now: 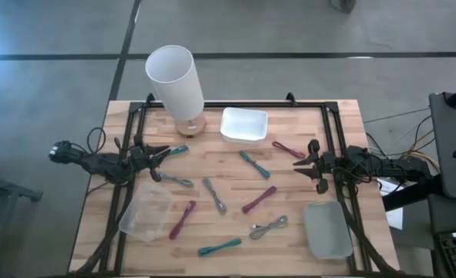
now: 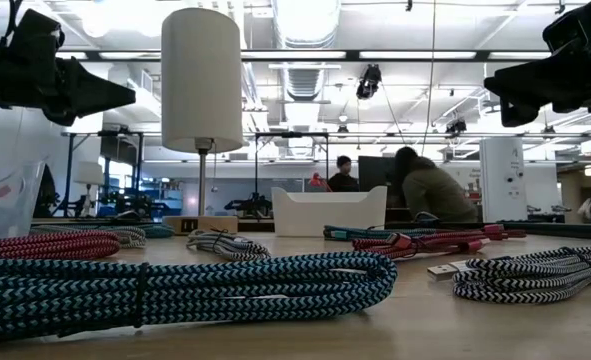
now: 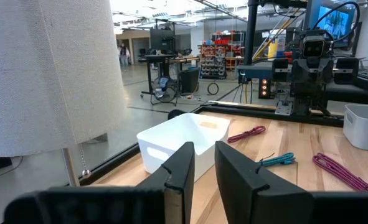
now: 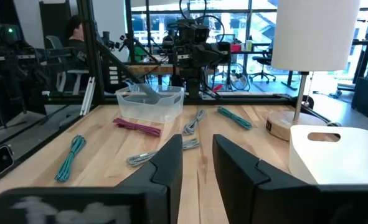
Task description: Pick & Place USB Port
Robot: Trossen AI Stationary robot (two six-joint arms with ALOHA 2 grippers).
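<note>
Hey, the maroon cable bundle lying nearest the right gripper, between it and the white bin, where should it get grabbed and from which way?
Probably at its middle, from straight above. The maroon cable lies flat as a long narrow bundle, angled across the table, so the right gripper should likely set its fingers across the narrow width. Nothing touches it; the white bin sits apart.

coiled braided usb cables (image 1: 220, 247) lie scattered across table.

No text, label or number can be read anywhere.
</note>
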